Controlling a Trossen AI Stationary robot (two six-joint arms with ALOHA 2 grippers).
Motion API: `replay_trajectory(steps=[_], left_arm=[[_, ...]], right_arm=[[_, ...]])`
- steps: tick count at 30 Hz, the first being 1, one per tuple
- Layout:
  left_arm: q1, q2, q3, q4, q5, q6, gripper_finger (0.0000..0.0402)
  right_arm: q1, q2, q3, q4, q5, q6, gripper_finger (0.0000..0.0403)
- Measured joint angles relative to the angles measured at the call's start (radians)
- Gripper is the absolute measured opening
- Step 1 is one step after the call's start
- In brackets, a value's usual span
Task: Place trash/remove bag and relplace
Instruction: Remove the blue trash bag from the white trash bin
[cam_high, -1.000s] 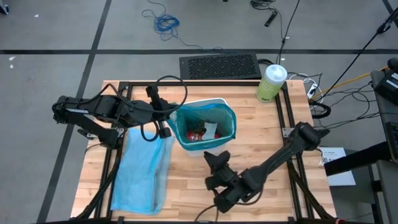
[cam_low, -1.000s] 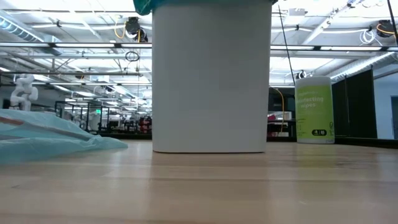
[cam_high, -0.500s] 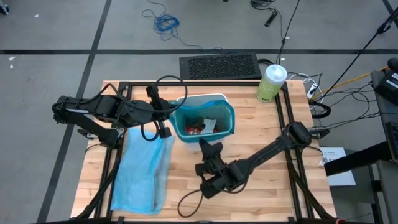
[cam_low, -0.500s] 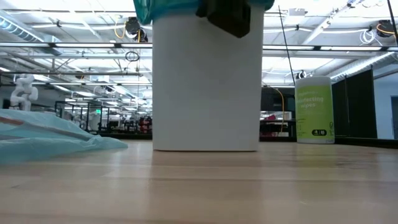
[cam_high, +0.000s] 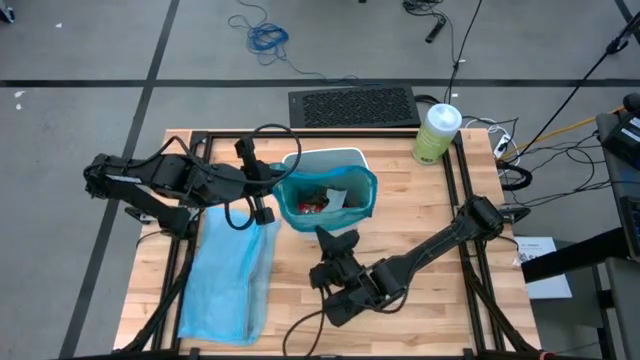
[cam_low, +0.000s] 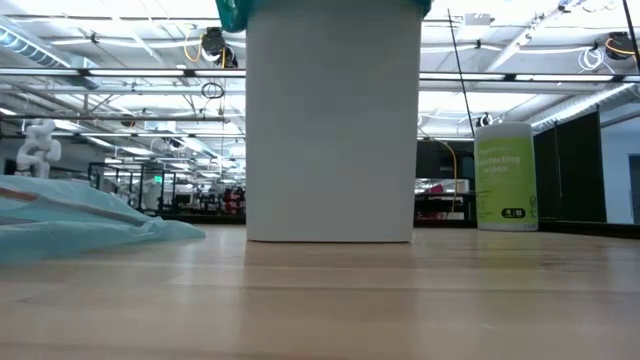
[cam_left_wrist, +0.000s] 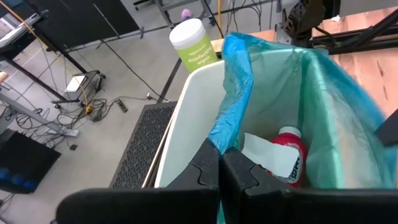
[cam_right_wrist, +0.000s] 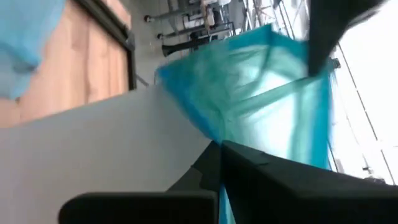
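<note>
Your left gripper (cam_high: 272, 185) sits at the bin's (cam_high: 322, 158) left rim, fingers (cam_left_wrist: 208, 167) pressed together on the bag (cam_high: 352, 190) edge. Your right gripper (cam_high: 335, 238) is at the bin's front rim, fingers (cam_right_wrist: 214, 163) pinched on the bag (cam_right_wrist: 249, 99) there too. The teal bag lines the white bin mid-table (cam_high: 420, 200); trash (cam_high: 315, 204) lies inside, with a red-and-white item (cam_left_wrist: 291, 152) visible. The pale blue bag (cam_high: 228, 275) lies flat on the table's left side. A green canister (cam_high: 436, 132) stands at the back right corner.
</note>
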Motion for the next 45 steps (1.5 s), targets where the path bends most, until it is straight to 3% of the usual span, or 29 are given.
replay_trajectory(steps=[4,10,17,19,25,28,37,45], left_arm=[[-0.021,0.0,0.0,0.0,-0.022,0.0,0.0],[-0.07,0.0,0.0,0.001,-0.132,0.02,0.0],[-0.137,0.0,0.0,0.0,-0.265,0.061,0.0],[-0.146,0.0,0.0,0.0,-0.267,0.061,0.0],[-0.154,0.0,0.0,0.002,-0.279,0.095,0.0],[-0.153,0.0,0.0,0.016,-0.314,0.12,0.0],[-0.152,0.0,0.0,0.043,-0.32,0.189,0.0],[-0.152,0.0,0.0,0.023,-0.322,0.203,0.0]], right_arm=[[0.001,0.0,0.134,-0.053,0.0,-0.041,0.0],[-0.033,-0.049,0.322,-0.119,0.0,-0.041,0.0],[-0.099,-0.177,0.392,-0.136,-0.02,0.011,0.0],[-0.109,-0.209,0.392,-0.196,-0.092,0.094,0.0],[-0.152,-0.245,0.392,-0.563,-0.47,0.529,0.0],[-0.188,-0.229,0.39,-0.698,-0.605,0.667,0.0],[-0.23,-0.209,0.39,-0.74,-0.823,0.706,0.0],[-0.263,-0.209,0.39,-0.74,-0.839,0.656,0.0021]])
